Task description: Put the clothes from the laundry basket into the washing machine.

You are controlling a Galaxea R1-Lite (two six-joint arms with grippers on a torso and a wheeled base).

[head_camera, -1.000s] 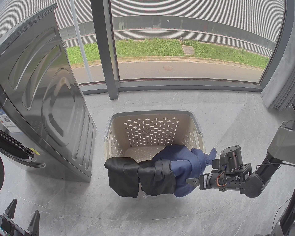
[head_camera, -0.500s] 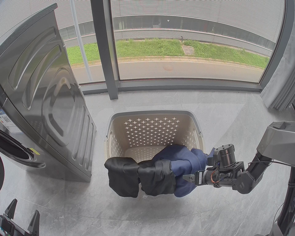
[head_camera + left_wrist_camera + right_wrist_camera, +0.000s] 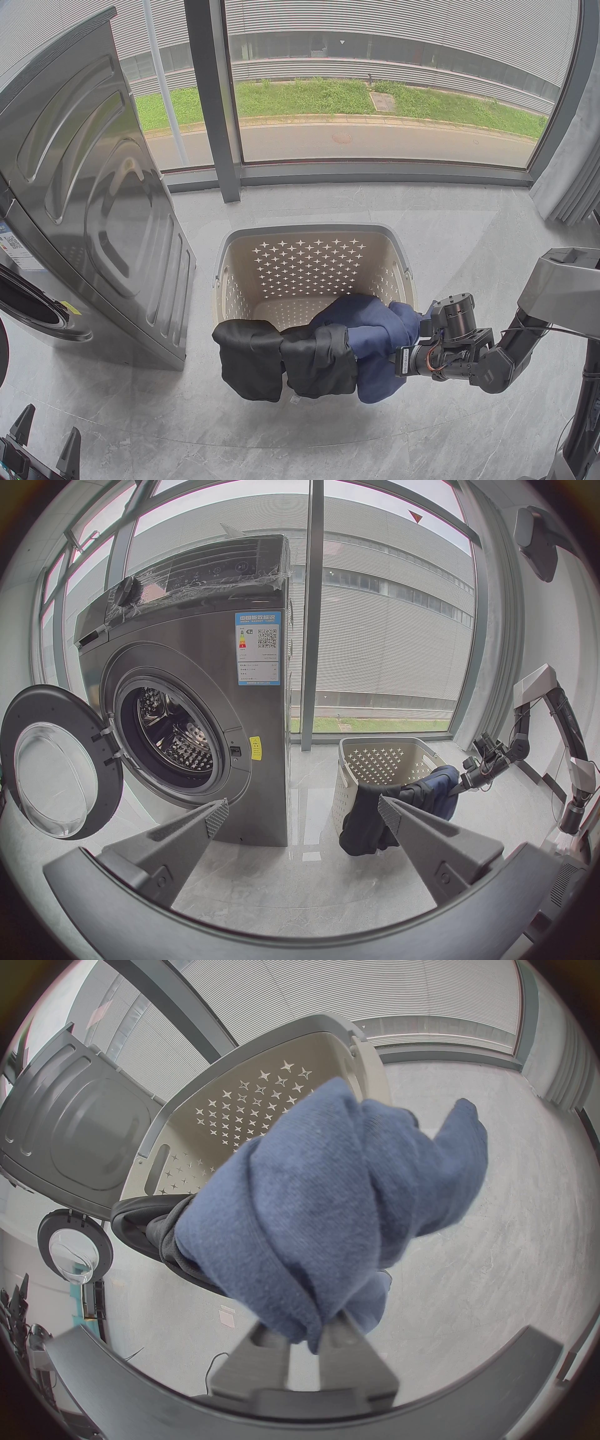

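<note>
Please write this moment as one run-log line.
right hand: shut on blue garment | left hand: open, empty | black garment: over laundry basket rim | washing machine door: open

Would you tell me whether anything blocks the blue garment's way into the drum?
Nothing visible: the door is swung open, the drum mouth bare. A black garment lies against the blue garment on the basket rim.

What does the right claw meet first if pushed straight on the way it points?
The blue garment, which the right claw is shut on; next, probably the black garment draped over the laundry basket rim.
</note>
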